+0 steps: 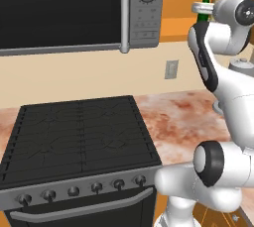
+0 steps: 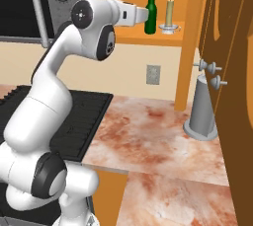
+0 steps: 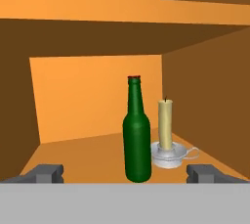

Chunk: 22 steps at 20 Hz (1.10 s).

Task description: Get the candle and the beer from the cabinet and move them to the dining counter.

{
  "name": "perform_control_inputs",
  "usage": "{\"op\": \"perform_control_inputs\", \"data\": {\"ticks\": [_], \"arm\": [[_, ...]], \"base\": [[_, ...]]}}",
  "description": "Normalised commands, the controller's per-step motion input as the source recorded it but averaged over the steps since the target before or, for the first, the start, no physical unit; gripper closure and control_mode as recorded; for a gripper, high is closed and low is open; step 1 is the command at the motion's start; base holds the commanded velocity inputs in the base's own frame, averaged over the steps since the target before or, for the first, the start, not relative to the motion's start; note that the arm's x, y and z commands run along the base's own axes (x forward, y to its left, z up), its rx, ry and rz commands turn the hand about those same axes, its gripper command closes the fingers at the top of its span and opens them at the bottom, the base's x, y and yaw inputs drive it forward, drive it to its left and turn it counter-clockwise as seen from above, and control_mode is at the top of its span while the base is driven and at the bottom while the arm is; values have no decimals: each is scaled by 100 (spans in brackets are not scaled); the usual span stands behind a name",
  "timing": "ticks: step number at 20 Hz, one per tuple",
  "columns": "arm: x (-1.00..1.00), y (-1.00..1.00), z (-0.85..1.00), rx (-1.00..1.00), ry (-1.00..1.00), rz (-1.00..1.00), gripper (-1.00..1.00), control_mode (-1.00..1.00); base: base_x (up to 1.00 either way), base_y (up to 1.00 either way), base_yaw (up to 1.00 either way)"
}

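Gripper [image 3: 125, 173] wide open, holding nothing, facing bottle [image 3: 136, 132] (candle [image 3: 165, 125] just beside) on cabinet [image 3: 88, 149] shelf.

The arm [image 2: 54, 72] reaches up and forward, its claw [image 3: 126, 173] spread wide open.

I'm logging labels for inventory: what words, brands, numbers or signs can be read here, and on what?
None can be read.
Beer: plain green glass, no label.
Candle: plain, no print.
Microwave: marks around the dial and on the panel below it, too small and blurred to read.
Stove knobs: no legible markings.
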Motion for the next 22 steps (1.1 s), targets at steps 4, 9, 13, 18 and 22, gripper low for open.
{"op": "perform_control_inputs", "data": {"ticks": [4, 9, 13, 18, 22], "arm": [[19, -1, 0, 0, -3, 0, -100, -100], [17, -9, 1, 0, -10, 0, -100, -100], [19, -6, 7, 0, -4, 0, -100, -100], [22, -5, 14, 0, 0, 0, -100, -100], [20, -7, 20, 0, 0, 0, -100, -100]], "base": [[0, 0, 0], [0, 0, 0], [0, 0, 0], [0, 0, 0], [0, 0, 0]]}}
